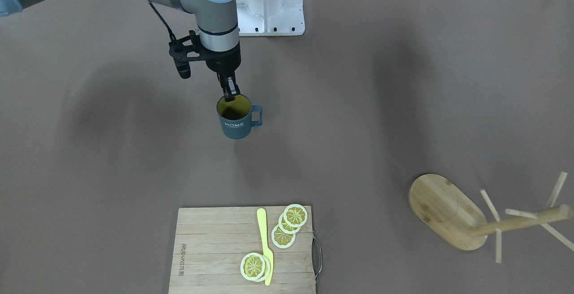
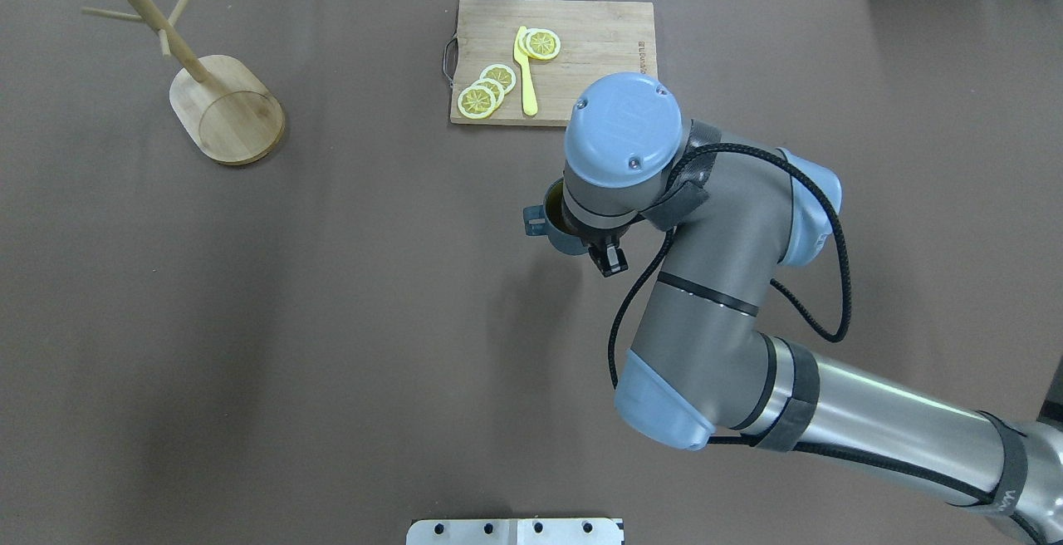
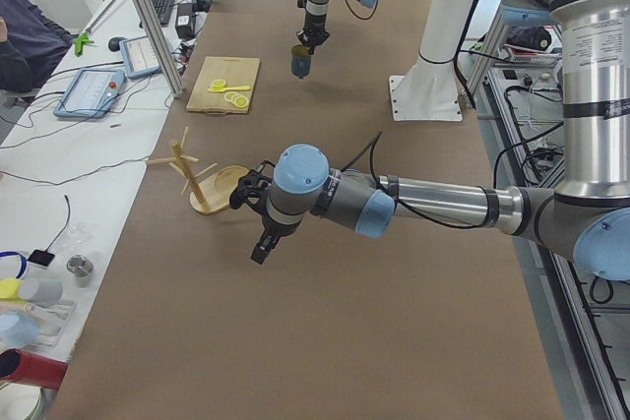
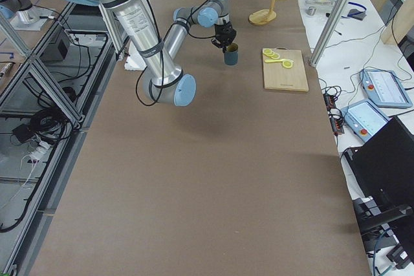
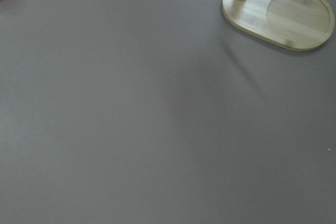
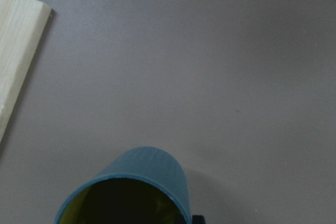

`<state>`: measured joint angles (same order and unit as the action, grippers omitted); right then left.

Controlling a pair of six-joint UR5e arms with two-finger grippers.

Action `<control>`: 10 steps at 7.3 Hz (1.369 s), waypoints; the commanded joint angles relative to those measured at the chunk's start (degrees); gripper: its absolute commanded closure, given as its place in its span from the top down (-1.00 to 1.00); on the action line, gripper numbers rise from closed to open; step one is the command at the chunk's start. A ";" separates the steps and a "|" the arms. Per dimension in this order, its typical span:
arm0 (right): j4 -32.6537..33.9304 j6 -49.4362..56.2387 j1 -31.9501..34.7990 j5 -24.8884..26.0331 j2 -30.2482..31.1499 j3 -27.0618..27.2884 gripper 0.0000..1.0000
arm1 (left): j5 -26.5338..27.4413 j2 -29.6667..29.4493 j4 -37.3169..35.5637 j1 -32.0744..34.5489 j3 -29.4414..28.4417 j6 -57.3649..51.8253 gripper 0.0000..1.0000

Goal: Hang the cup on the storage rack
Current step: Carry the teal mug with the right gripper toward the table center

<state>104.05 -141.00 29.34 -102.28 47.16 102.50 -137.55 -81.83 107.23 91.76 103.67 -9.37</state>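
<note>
The cup is dark blue-grey with a yellowish inside, white "HOME" lettering and its handle toward that view's right. My right gripper comes straight down and is shut on the cup's rim, one finger inside. The cup also shows in the overhead view, mostly under the wrist, and in the right wrist view. The storage rack stands to my left, near the table's far edge. My left gripper hovers near the rack's base; I cannot tell whether it is open or shut.
A slatted wooden cutting board with lemon slices and a yellow knife lies at the table's far edge, beyond the cup. The white robot base is behind the cup.
</note>
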 commanded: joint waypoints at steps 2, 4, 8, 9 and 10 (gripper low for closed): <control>2.39 -13.13 -3.94 2.51 -9.15 -9.47 -1.00 | 0.00 0.00 0.00 0.00 0.04 -0.03 0.98; 2.22 -16.41 -4.03 2.52 -12.43 -13.38 -1.00 | 0.00 -0.35 0.00 0.00 0.04 -0.03 0.98; -0.58 -17.21 -4.29 3.04 -14.03 -18.47 -0.61 | 0.09 -1.67 -0.26 0.00 0.04 0.05 0.98; -1.03 -15.99 -4.29 3.13 -14.02 -18.74 -0.36 | 0.09 -2.02 -0.26 0.00 -0.05 0.14 0.98; -0.95 -13.02 -4.29 3.83 -13.94 -18.13 0.99 | 0.09 -2.11 -0.26 0.00 -0.05 0.23 0.98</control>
<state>103.45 -156.66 25.06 -99.03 33.16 84.22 -137.47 -83.68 106.99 91.76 103.67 -9.24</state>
